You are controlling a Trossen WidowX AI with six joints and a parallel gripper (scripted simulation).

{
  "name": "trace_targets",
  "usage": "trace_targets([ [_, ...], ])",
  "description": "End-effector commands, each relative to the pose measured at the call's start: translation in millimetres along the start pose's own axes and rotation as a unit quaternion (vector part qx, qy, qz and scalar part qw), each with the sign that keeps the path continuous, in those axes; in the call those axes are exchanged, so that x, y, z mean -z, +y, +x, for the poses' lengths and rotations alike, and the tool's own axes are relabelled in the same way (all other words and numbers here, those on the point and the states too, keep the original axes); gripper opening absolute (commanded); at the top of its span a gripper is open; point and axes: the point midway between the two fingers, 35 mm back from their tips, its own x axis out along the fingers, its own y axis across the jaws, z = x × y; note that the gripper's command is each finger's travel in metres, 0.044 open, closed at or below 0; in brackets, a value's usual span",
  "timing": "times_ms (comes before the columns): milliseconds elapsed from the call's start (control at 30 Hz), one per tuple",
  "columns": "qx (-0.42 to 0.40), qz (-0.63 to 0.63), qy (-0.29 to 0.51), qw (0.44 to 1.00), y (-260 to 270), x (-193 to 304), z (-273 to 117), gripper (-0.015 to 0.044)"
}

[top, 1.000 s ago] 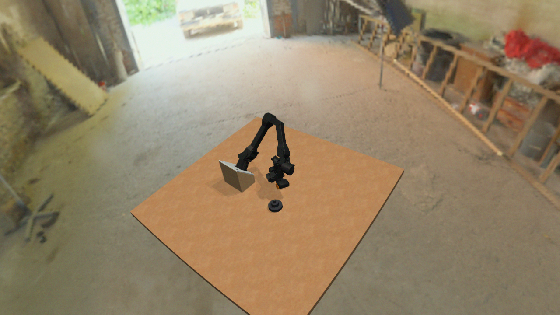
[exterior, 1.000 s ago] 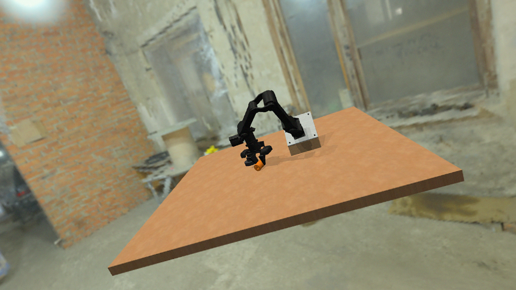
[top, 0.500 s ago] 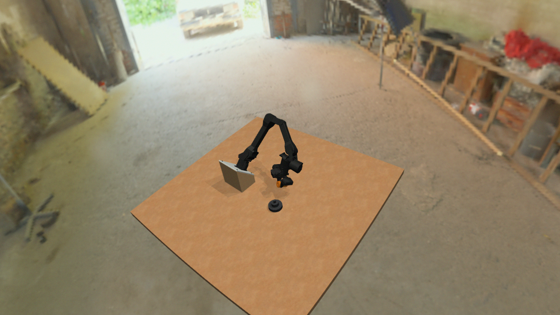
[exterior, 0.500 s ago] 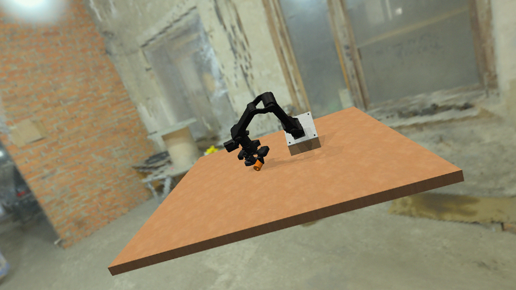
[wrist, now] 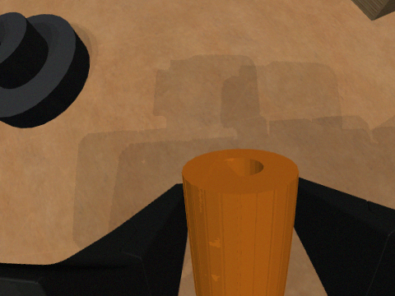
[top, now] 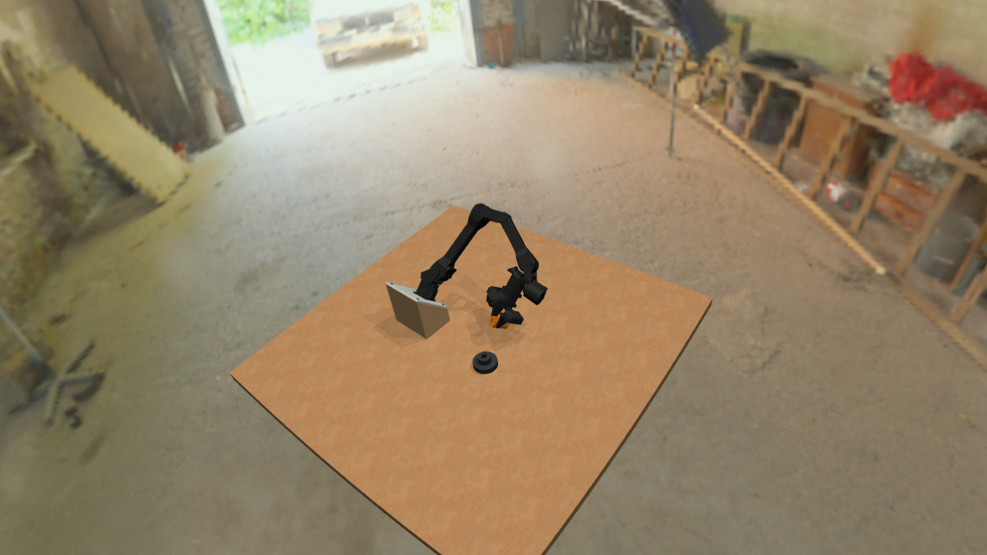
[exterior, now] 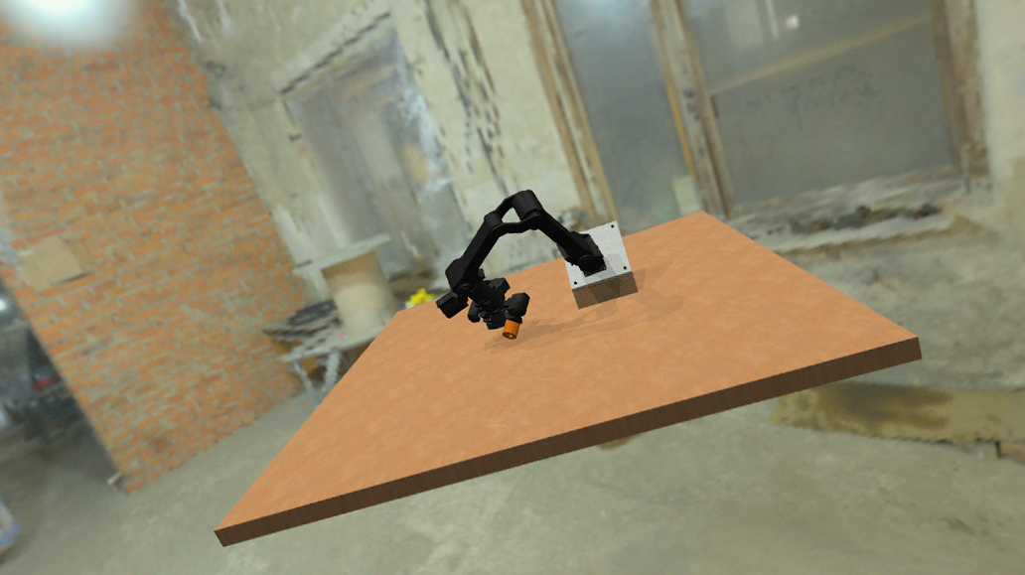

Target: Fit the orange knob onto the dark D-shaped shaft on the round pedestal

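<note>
My gripper (top: 502, 320) (exterior: 508, 327) (wrist: 235, 190) is shut on the orange knob (top: 495, 321) (exterior: 510, 330) (wrist: 239, 222) and holds it above the table top. In the wrist view the knob's end faces the camera and shows its D-shaped hole (wrist: 245, 166). The dark round pedestal (top: 486, 363) (wrist: 39, 70) with its shaft stands on the table, in front of the gripper in the top view and at the upper left of the wrist view, apart from the knob. I cannot see the pedestal in the exterior view.
The arm's grey base block (top: 416, 309) (exterior: 598, 266) stands on the brown table (top: 448, 442) (exterior: 602, 380), behind and left of the gripper in the top view. The gripper's shadow lies on the table under the knob.
</note>
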Motion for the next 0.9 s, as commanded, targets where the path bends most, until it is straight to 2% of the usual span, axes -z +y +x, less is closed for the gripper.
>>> trace_targets([
  [0, -0.001, 0.001, -0.037, 0.999, 0, 4, -4, 0.0179],
  [867, -0.001, 0.001, -0.247, 0.969, 0, 28, -18, 0.0179],
])
